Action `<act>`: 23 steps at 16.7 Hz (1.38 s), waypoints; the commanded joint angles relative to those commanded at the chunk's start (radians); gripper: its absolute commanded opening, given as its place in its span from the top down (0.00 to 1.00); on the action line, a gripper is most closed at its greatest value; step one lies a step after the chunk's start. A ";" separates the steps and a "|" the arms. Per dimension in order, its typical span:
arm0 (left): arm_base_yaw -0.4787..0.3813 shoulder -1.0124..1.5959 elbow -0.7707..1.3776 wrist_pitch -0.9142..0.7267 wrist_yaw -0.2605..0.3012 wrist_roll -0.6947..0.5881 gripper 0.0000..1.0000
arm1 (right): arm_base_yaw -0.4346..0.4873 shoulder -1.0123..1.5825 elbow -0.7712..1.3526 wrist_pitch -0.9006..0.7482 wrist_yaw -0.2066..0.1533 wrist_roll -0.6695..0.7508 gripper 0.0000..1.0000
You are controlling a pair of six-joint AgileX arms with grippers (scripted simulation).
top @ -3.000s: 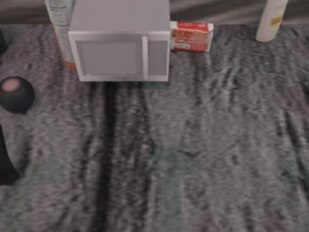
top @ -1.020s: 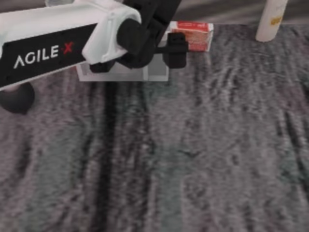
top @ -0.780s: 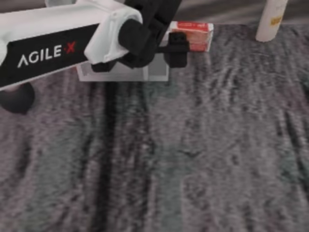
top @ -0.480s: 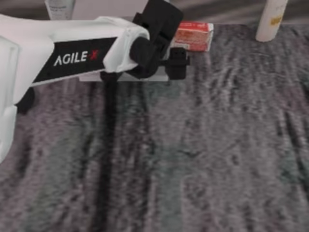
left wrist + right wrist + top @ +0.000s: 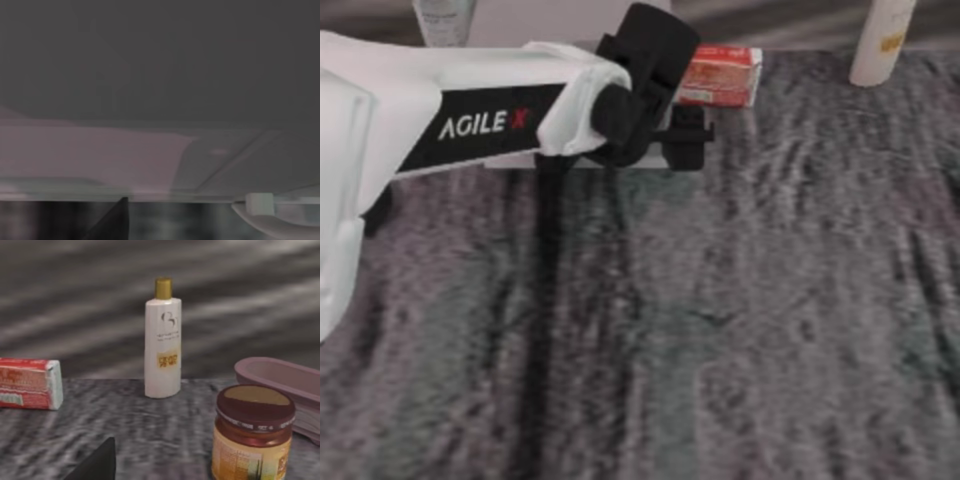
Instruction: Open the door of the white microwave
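Observation:
In the top view my left arm (image 5: pixel 480 120) lies across the white microwave (image 5: pixel 550 18) and hides nearly all of it; only part of its top shows. The door is hidden there under the arm. My left gripper (image 5: pixel 688 135) sits at the microwave's front right corner, beside the control-panel end. The left wrist view is filled at close range by a grey and pale face of the microwave (image 5: pixel 150 75); I cannot tell which part it is. My right arm is out of the top view, its gripper parked over the table's right side.
A red-and-white carton (image 5: pixel 722 75) (image 5: pixel 27 382) lies right of the microwave. A white bottle (image 5: pixel 880 40) (image 5: pixel 162 340) stands at the back right. The right wrist view also shows a brown-lidded jar (image 5: pixel 252 435) and a pinkish tub (image 5: pixel 285 377). A canister (image 5: pixel 445 18) stands back left.
My left arm has swung in from the left over the microwave. In the last second its gripper has slid a little toward the table's front, along the microwave's right front corner.

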 joint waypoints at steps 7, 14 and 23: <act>0.000 0.000 0.000 0.000 0.000 0.000 0.75 | 0.000 0.000 0.000 0.000 0.000 0.000 0.00; 0.000 0.000 0.000 0.000 0.000 0.000 1.00 | 0.000 0.000 0.000 0.000 0.000 0.000 0.00; -0.035 -0.061 -0.103 0.019 -0.006 -0.018 1.00 | 0.000 0.000 0.000 0.000 0.000 0.000 0.00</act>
